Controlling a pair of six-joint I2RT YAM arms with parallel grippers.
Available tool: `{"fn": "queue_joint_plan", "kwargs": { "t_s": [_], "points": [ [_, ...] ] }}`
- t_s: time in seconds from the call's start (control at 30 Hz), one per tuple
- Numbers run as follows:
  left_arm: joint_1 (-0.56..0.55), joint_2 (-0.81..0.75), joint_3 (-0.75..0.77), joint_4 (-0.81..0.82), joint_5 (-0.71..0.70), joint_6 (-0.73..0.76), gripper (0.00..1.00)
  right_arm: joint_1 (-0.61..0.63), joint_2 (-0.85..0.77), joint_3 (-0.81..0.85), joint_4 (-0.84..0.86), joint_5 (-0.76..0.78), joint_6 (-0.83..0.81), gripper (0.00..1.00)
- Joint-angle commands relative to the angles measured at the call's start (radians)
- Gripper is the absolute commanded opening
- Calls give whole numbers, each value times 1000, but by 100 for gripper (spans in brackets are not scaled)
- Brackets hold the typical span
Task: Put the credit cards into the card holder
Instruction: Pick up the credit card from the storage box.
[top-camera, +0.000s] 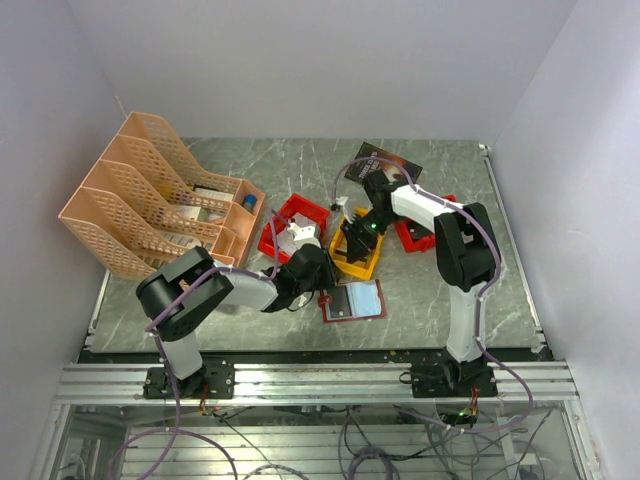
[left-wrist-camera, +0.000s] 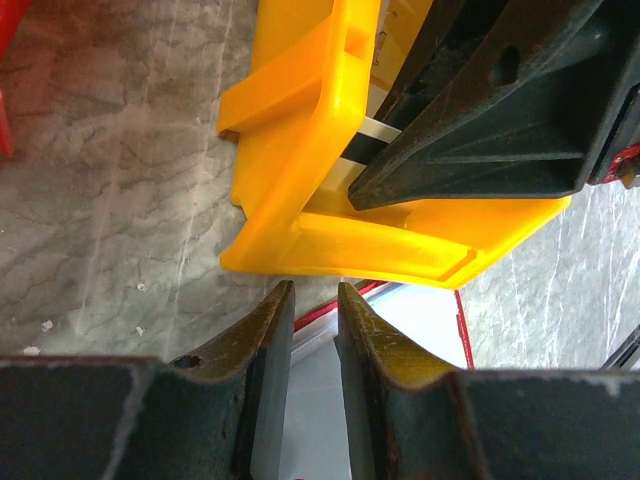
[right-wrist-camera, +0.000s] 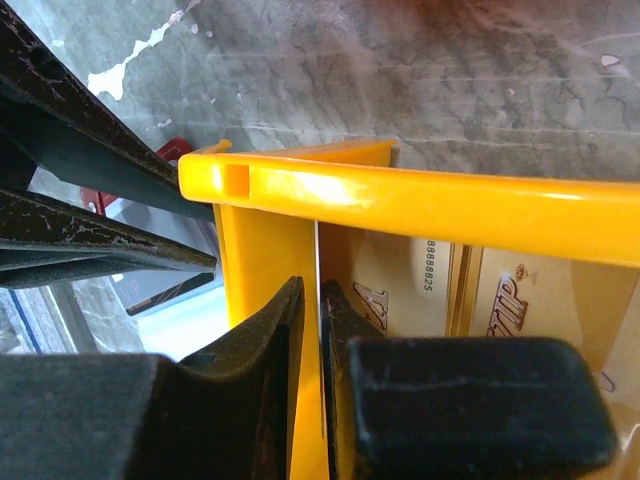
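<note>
The card holder (top-camera: 358, 300) lies open on the table, pale bluish inside with a dark-red rim, also in the left wrist view (left-wrist-camera: 420, 320) and the right wrist view (right-wrist-camera: 165, 320). Just behind it stands a yellow bin (top-camera: 364, 266) (left-wrist-camera: 330, 150) (right-wrist-camera: 400, 190) holding gold-printed credit cards (right-wrist-camera: 410, 285). My right gripper (top-camera: 355, 238) (right-wrist-camera: 312, 285) reaches down into the bin's corner, jaws shut on the thin white edge of a credit card (right-wrist-camera: 318, 255) that stands against the bin wall. My left gripper (top-camera: 322, 285) (left-wrist-camera: 315, 288) is over the holder's left part, jaws a narrow gap apart with nothing seen between them.
Red bins stand left (top-camera: 295, 215) and right (top-camera: 415, 238) of the yellow one. A dark booklet (top-camera: 385, 160) lies behind them. An orange file rack (top-camera: 150, 190) fills the back left. The two grippers are close together across the yellow bin's near wall.
</note>
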Motion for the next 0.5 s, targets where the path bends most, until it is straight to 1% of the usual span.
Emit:
{"fn": "queue_joint_plan", "kwargs": {
  "t_s": [0.0, 0.07, 0.1, 0.27, 0.47],
  "points": [
    [7, -29, -9, 45, -14, 24, 35, 7, 24, 4, -11, -5, -22, 9],
    [7, -48, -20, 51, -11, 33, 35, 4, 21, 19, -16, -20, -23, 1],
    [6, -62, -30, 58, -10, 37, 35, 0, 16, 29, -19, -29, -23, 0],
    [4, -178, -92, 53, -24, 56, 36, -34, -33, 84, -21, -48, 9, 0],
    [5, -327, -165, -2, -41, 54, 36, -72, -74, 127, -37, -82, 38, 0]
  ]
}}
